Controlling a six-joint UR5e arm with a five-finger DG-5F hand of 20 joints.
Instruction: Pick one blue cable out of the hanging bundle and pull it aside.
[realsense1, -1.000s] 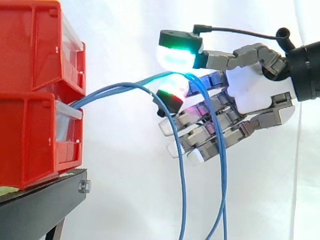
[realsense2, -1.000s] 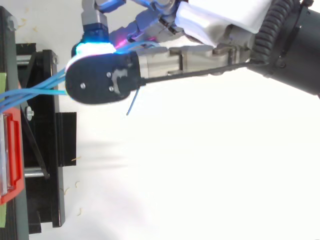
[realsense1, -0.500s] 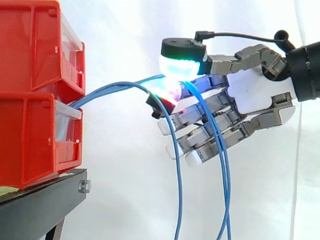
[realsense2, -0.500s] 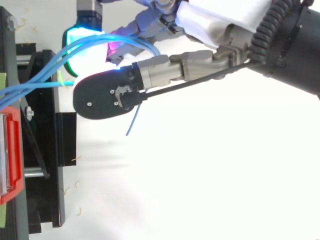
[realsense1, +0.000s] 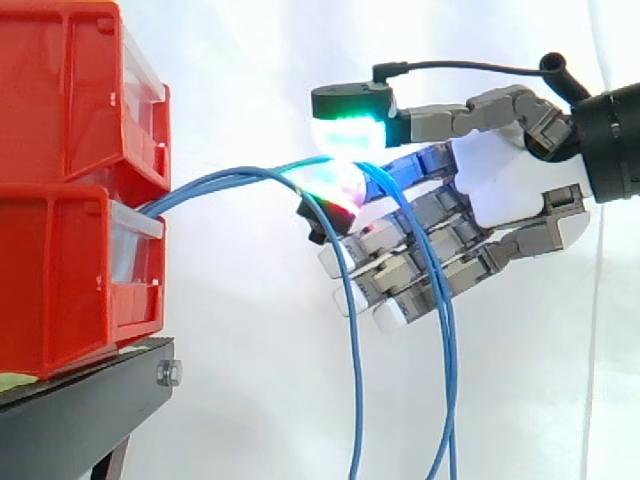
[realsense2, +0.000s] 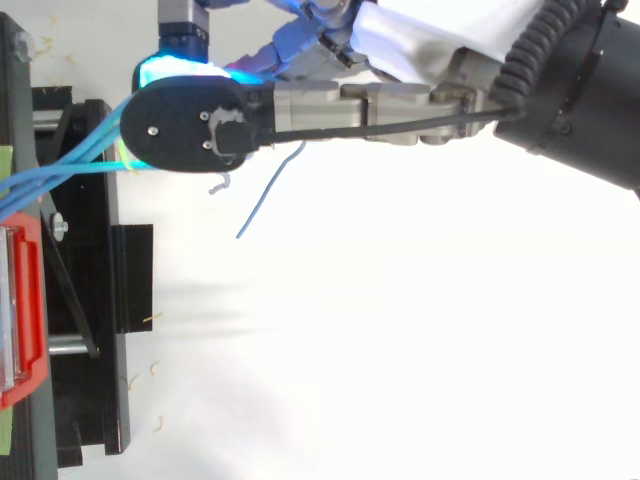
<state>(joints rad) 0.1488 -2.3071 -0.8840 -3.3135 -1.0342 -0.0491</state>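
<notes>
Observed: the hand (realsense1: 500, 190) enters from the right, at the height of the gap between the two stacked red bins (realsense1: 60, 100). The bins stand at the left on the black stand (realsense1: 80, 410), before the white curtain (realsense1: 250, 380).

Blue cables (realsense1: 240, 174): the bundle leaves the front of the lower bin, arcs right and slightly upward across open space, and reaches the hand. Beyond the hand the strands hang straight down. One falls just left of the fingers and two more drop across them further right.

Finger state: the thumb pad (realsense1: 350, 130), glowing green, sits directly above a finger pad (realsense1: 338, 188) glowing red. The two pads are closed toward each other with the blue cables passing between them, which amounts to a pinch. It cannot be told how many strands are actually clamped. The remaining fingers (realsense1: 400, 270) are extended left and slightly down, lying close together and holding nothing, with the hanging strands draped over them.

Top view: the thumb's black back covers the pinch point, and the cables run to it from the stand (realsense2: 90, 300) at the left edge. The hand is well clear of the bins.
</notes>
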